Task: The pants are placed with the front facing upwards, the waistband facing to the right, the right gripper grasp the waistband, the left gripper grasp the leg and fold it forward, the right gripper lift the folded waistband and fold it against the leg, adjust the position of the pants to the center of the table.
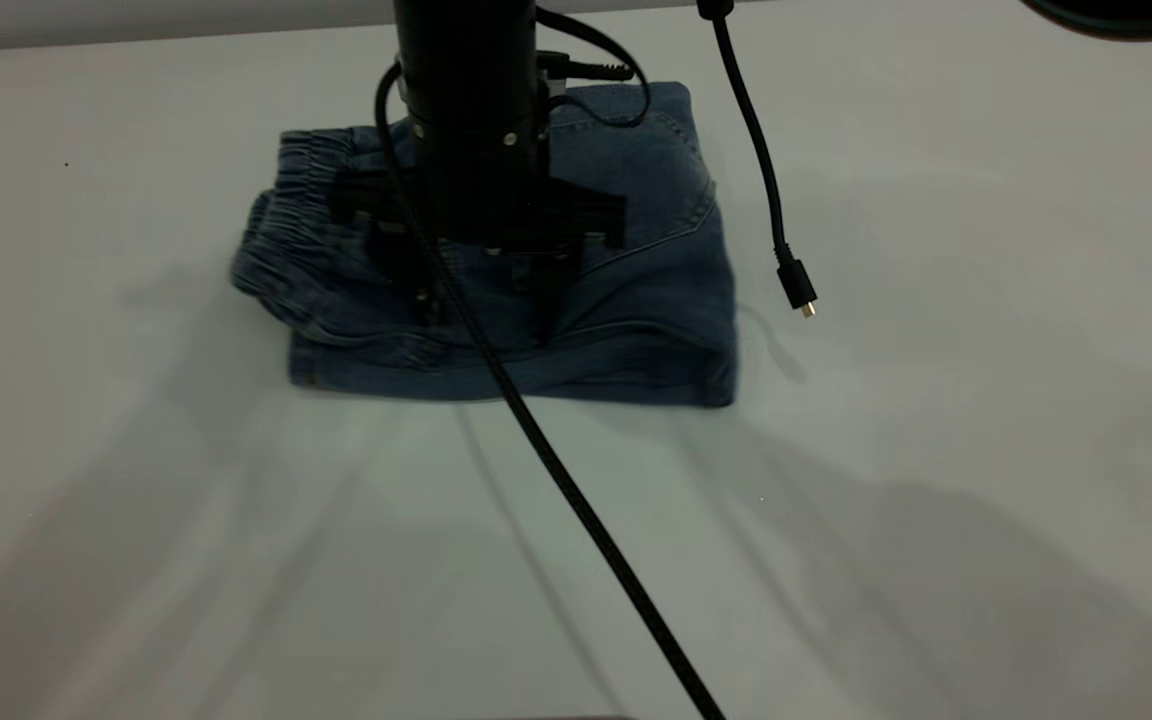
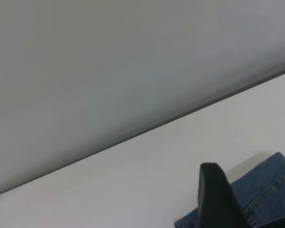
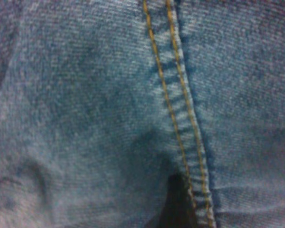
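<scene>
The pants (image 1: 636, 300) lie folded into a blue denim block on the table (image 1: 936, 450). The ruched waistband (image 1: 286, 210) is at the block's left side and the fold is at its right. My right gripper (image 1: 486, 315), plain black, is down at the middle of the pants, part open, with denim between its fingers. In the left wrist view one finger (image 2: 213, 199) stands in front of a corner of the pants (image 2: 270, 190). The right wrist view is filled by the pants' denim (image 3: 85, 95) and a tan double-stitched seam (image 3: 180, 118). A dark part of my right gripper (image 3: 176, 206) sits against that denim. The right gripper is in the exterior view.
A loose black cable with a plug (image 1: 796, 290) dangles just right of the pants. A long black cable (image 1: 586, 520) runs from the right arm across the near table. A dark rounded shape (image 1: 1116, 15) sits in the top right corner. The table's far edge (image 1: 136, 45) is close behind the pants.
</scene>
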### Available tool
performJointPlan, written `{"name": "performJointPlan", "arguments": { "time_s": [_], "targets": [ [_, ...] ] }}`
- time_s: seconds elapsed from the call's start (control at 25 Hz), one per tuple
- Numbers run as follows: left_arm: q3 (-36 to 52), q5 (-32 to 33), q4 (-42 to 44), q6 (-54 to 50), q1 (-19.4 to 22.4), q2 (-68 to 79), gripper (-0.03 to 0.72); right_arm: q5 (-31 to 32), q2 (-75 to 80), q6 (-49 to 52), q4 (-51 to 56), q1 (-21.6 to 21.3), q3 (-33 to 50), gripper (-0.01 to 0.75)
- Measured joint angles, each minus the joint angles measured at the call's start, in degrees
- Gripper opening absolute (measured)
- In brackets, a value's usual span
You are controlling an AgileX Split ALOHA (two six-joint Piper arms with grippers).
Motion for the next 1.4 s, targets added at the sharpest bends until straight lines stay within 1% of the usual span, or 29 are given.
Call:
{"name": "performJointPlan", "arguments": {
  "time_s": [0.2,0.48,0.6,0.76,0.88,1.08,1.2,1.32,1.4],
  "targets": [
    [0.00,0.00,0.00,0.00,0.00,0.00,0.337,1.26,0.02,-3.49,-1.05,0.00,-0.68,0.471],
    [0.00,-0.06,0.00,0.00,0.00,-0.57,0.337,3.33,-0.20,-11.83,0.67,0.36,-8.76,0.471],
    [0.00,0.05,0.00,0.07,0.00,-2.26,0.337,3.33,-3.61,-16.49,2.67,1.04,-10.98,0.471],
    [0.00,0.23,0.00,0.14,0.00,-6.90,0.337,3.65,-9.88,-22.67,4.80,1.24,-11.45,0.471],
    [0.00,1.66,0.00,0.14,0.00,-10.81,0.337,4.08,-14.58,-26.67,4.80,1.24,-11.45,0.471],
    [0.00,7.75,0.00,2.41,0.00,-18.88,0.337,4.72,-24.06,-32.70,4.88,1.24,-11.39,0.465],
    [0.00,13.02,0.00,3.00,0.00,-23.93,0.337,4.97,-30.58,-35.80,4.94,1.24,-11.05,0.440],
    [0.00,20.30,0.00,3.62,0.00,-27.83,0.337,5.02,-38.33,-39.40,5.00,1.95,-8.21,0.421],
    [0.00,25.94,0.00,4.32,0.00,-29.98,0.337,5.09,-44.27,-41.75,5.00,2.63,-4.47,0.416]
  ]
}}
